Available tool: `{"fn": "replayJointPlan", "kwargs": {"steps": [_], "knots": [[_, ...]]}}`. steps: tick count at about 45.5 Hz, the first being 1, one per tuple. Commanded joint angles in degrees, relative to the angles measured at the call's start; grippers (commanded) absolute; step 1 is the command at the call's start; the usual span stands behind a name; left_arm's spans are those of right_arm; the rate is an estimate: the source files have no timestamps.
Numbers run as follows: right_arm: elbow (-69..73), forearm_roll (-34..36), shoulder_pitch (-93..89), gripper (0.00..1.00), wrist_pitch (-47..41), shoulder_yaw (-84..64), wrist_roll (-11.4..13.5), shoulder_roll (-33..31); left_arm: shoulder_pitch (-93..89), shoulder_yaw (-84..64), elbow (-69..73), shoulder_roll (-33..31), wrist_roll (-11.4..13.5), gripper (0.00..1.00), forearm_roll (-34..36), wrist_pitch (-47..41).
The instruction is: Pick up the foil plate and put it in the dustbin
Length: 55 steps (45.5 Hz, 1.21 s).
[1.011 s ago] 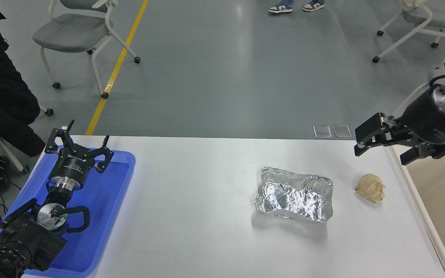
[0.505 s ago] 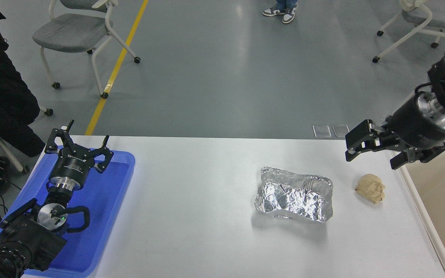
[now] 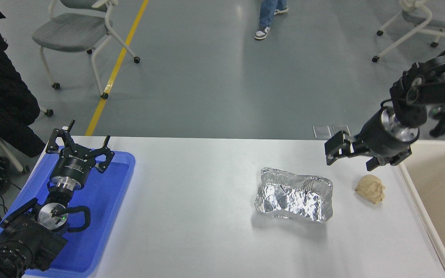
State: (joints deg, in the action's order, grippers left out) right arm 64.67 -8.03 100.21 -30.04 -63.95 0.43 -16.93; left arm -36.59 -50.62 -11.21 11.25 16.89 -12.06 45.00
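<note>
While dustbin (image 3: 439, 200) cut off at frame edge, right hand (image 3: 352, 156) spread wide, empty, above table nr foil plate (image 3: 294, 195).

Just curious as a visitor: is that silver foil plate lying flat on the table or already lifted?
Lying flat. The foil plate rests open side up on the white table, with the right hand open and apart from it.
</note>
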Motion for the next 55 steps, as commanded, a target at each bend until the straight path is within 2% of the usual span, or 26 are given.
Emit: {"fn": "replayJointPlan", "kwargs": {"steps": [1,33,44,47,50,53,55], "knots": [[-11.3,-0.1,-13.3,1.00,1.2,2.4,0.0,3.9,0.0,0.0,0.1,0.0,0.0,1.00,-0.1,0.0],[-25.2,-0.3,-30.1,1.00,5.2,5.1,0.1,9.5,0.0,0.0,0.1,0.1,0.0,1.00,-0.1,0.0],[-27.8,-3.3,-31.7,0.92,6.0,5.5,0.1,10.2,-0.1,0.0,0.1,0.1,0.0,1.00,-0.1,0.0],[-28.4,-3.5,-32.2,0.82,6.0,5.6,0.1,10.5,0.0,0.0,0.1,0.1,0.0,1.00,-0.1,0.0],[-28.4,-4.4,-32.2,0.63,6.0,5.6,0.0,10.7,0.0,0.0,0.1,0.1,0.0,1.00,-0.1,0.0],[-28.4,-5.9,-32.3,0.33,5.6,5.6,0.0,11.0,-0.1,0.0,0.1,0.1,0.0,1.00,-0.1,0.0],[-28.0,-7.3,-32.3,0.02,5.2,5.6,0.1,11.0,-0.1,0.0,0.1,0.1,0.0,1.00,-0.1,0.0]]}}
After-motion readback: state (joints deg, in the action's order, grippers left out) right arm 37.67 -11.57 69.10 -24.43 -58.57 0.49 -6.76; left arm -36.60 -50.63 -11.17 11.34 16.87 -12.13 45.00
